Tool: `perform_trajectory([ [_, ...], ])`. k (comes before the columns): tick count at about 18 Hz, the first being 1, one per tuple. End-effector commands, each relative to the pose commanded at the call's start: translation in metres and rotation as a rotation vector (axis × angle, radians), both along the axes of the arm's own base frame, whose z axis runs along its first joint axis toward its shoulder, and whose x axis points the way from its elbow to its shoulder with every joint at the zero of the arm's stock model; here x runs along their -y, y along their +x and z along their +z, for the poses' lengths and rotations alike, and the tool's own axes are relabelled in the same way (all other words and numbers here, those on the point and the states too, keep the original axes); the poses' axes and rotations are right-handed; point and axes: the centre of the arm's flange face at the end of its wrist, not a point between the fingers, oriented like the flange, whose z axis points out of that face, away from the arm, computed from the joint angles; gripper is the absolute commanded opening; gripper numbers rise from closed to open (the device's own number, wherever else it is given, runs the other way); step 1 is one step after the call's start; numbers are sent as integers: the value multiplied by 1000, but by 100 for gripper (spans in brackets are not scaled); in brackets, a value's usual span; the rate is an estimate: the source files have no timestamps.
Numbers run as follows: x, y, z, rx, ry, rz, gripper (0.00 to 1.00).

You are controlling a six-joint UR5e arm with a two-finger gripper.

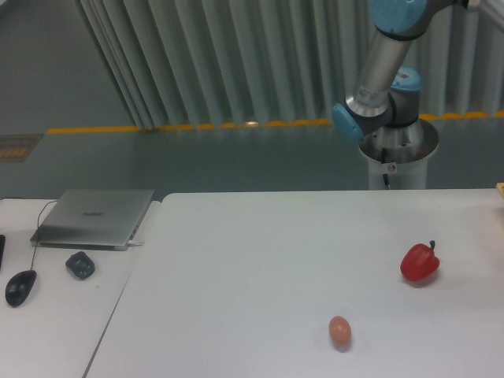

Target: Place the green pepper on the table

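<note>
Green pepper not in frame; jaws out of view too, state unknown. Only the arm shows at 1 o'clock. Surface carries red pepper at 3 and egg at 5; best drop spot looks like the bare middle, lowering gently.

White table, red pepper with dark stem, tan-pink egg. My arm is silver with blue joints. Laptop grey, mouse black.

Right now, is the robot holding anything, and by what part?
Cannot tell: the gripper is out of frame; only the arm shows. No green pepper is in view.
</note>
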Motion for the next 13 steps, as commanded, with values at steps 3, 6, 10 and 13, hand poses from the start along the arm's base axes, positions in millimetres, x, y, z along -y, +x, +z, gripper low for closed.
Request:
perform_trajectory([
  [3,0,-1,-3,2,-2,0,100],
  [6,-2,-2,-11,13,-5,0,100],
  [10,0,-4,-14,11,-27,0,70],
  [13,0,-4,-13,4,-46,-3,49],
])
